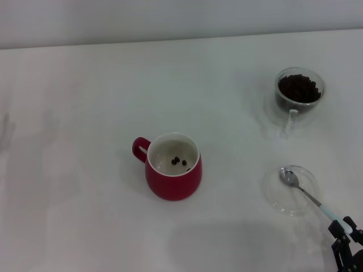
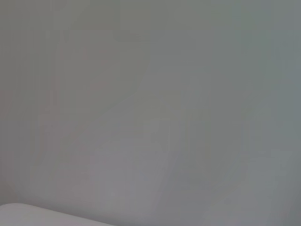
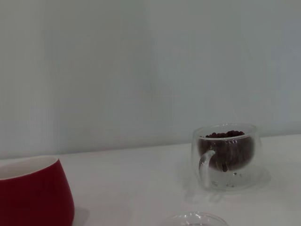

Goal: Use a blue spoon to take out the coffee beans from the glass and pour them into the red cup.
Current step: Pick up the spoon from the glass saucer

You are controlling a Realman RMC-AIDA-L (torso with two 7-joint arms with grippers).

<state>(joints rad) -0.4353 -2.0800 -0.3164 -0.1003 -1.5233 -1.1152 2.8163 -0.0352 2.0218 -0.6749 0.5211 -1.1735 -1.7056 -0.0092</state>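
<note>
At the near right corner of the white table (image 1: 85, 215), the right gripper (image 1: 343, 229) comes in low from the edge. Its dark fingers sit around the end of the pale handle of the blue spoon (image 1: 306, 194), but I cannot tell how tightly they close on it. The spoon lies slanted, with its metal bowl resting inside a flat clear saucer (image 1: 278, 195) and its handle reaching out over the saucer's rim toward the gripper.

To the left of the saucer, near the middle of the table, stands the red cup (image 1: 173, 175), upright, with its loop handle turned to the far left. A few coffee beans lie on its white bottom. Between the cup and the saucer the table surface is free, and so is the wide part to the left.

Farther back on the right stands the glass (image 1: 299, 90), upright, with its clear handle pointing toward the near side. It holds a dark heap of coffee beans (image 1: 298, 88). It is well apart from the saucer and from the cup.

The left gripper is not seen; its wrist camera shows only a plain grey surface.
</note>
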